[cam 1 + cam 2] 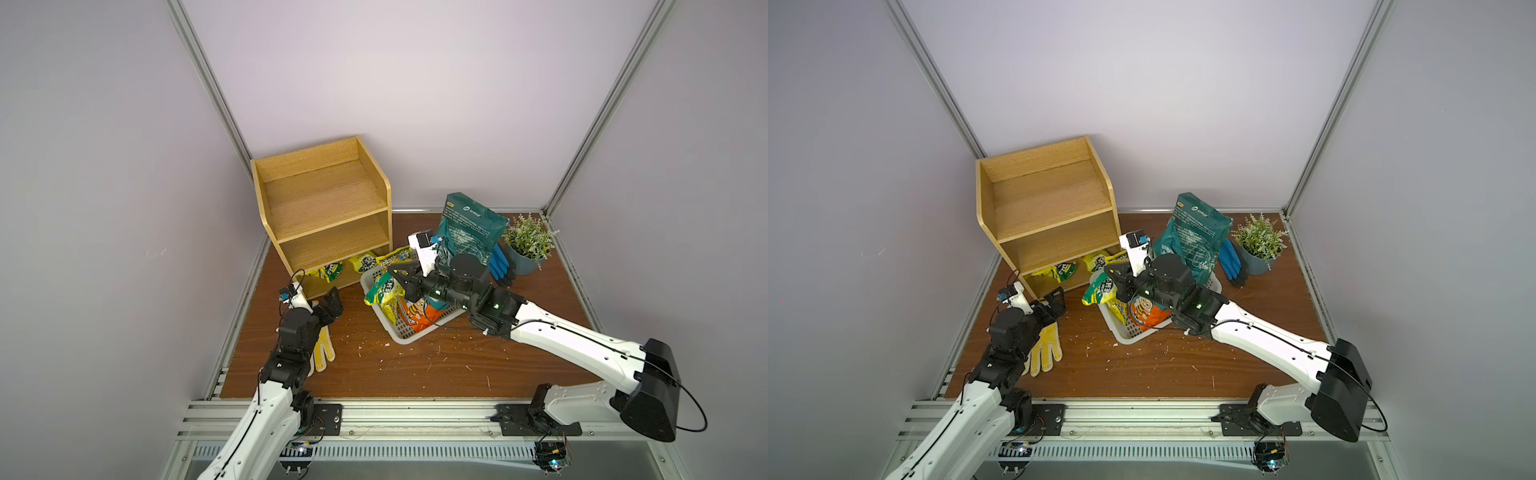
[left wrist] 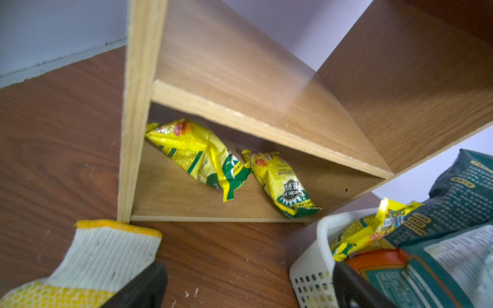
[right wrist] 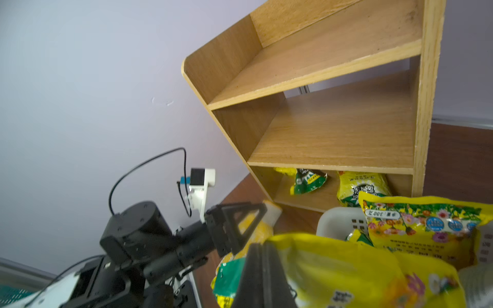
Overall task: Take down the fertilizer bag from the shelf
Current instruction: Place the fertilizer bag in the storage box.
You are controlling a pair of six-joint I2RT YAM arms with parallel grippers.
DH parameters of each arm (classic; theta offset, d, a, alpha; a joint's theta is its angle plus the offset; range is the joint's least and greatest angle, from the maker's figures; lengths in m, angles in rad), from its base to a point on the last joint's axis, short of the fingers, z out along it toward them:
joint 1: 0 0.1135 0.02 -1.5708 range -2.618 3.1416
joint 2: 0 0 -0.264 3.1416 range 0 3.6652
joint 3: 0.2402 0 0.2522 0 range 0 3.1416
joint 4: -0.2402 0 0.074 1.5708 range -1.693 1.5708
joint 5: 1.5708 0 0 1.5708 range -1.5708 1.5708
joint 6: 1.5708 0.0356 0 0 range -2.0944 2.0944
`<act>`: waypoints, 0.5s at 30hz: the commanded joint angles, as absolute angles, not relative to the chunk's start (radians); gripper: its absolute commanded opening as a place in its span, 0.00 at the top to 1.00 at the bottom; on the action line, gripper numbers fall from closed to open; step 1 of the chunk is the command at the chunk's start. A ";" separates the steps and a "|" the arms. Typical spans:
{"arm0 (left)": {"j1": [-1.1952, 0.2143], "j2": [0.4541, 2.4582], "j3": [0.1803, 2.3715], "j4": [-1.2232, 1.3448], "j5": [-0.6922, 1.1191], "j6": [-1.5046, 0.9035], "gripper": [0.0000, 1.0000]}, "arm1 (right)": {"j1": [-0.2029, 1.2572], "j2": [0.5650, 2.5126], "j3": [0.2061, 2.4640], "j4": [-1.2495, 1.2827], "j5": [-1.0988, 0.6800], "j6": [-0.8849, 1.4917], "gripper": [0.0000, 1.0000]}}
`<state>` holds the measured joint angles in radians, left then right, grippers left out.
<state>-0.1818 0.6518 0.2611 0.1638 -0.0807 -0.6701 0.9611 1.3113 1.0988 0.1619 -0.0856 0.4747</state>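
Ahead of the left pincer (image 1: 332, 302), whose jaws stand wide apart, a crumpled yellow-and-green plastic fertilizer bag (image 2: 197, 157) lies beside a second one (image 2: 282, 184) on the bottom tier of the light-wood shelf (image 1: 324, 199). Approach low, straddle its crimped end, then close. The right pincer (image 1: 401, 280), above the white perforated basket (image 1: 401, 338), is clamped on a third yellow bag (image 1: 384, 293).

Top, middle tiers of shelf (image 1: 324, 208) open at front. Bottom tier mouth crowded: yellow bags (image 2: 197, 157) inside, left tool (image 1: 332, 302) before left corner, white basket (image 1: 397, 336) just beside right corner. Glove (image 1: 324, 349) on desk (image 1: 415, 370) under left arm. Desk front strip free.
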 commanded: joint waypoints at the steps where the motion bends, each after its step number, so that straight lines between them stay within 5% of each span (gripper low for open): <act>1: -0.169 0.781 0.373 0.242 -0.022 -0.544 0.00 | 0.965 1.265 1.134 0.058 -0.124 0.404 1.00; 7: -0.168 0.976 0.519 0.190 0.019 -0.466 0.00 | 0.947 1.334 1.226 -0.209 -0.149 0.224 1.00; 15: -0.164 0.823 0.412 0.279 -0.057 -0.480 0.00 | 0.860 1.465 1.233 -0.423 0.028 0.025 1.00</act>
<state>-0.1764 0.8818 0.4274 0.2321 -0.0135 -0.5034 0.8852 1.4509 1.1927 -0.3428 -0.0937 0.1349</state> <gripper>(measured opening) 0.998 0.058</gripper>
